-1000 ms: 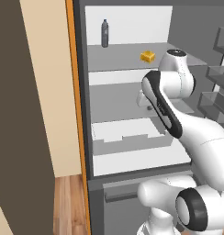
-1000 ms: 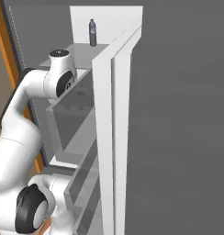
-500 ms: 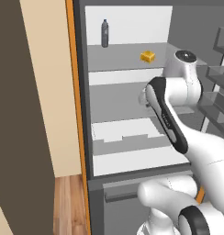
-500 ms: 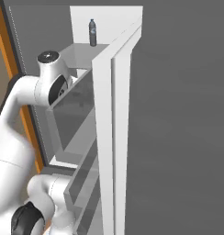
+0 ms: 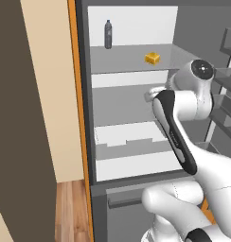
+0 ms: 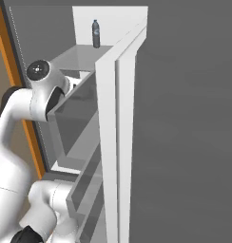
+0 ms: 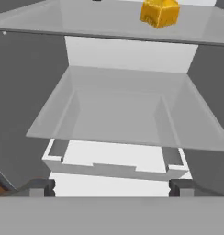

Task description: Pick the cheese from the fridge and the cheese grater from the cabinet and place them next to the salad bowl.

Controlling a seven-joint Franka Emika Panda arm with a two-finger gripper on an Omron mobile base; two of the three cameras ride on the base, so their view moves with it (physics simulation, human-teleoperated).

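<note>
**Currently: open fridge, cheese on the upper shelf, fingers spread**

Left base view. I see the fridge [image 5: 131, 94] standing open, grey side walls around grey shelves. The cheese [image 5: 153, 58], a small yellow-orange block, sits on the upper shelf [image 5: 131, 64], right of centre. A dark bottle [image 5: 108, 34] stands upright on the same shelf, well apart from the cheese, near the back left. My arm [image 5: 176, 137] rises from the lower right and bends in front of the middle compartment, below the level of the cheese. A white drawer [image 5: 129, 137] lies lower in the fridge. An orange cabinet edge [image 5: 75, 94] borders the fridge on the left.

Right base view. The fridge door [image 6: 113, 142] is seen edge-on, its shelves facing inward. The bottle [image 6: 95, 33] stands at the top, on the upper shelf. My arm's elbow joint [image 6: 39, 71] sits just beside the door.

Hand view. The cheese [image 7: 159, 13] appears at the top, on the translucent upper shelf. A second glass shelf [image 7: 127, 114] lies below it. The fingers [image 7: 40, 188] stand wide apart at the bottom corners, holding nothing.
</note>
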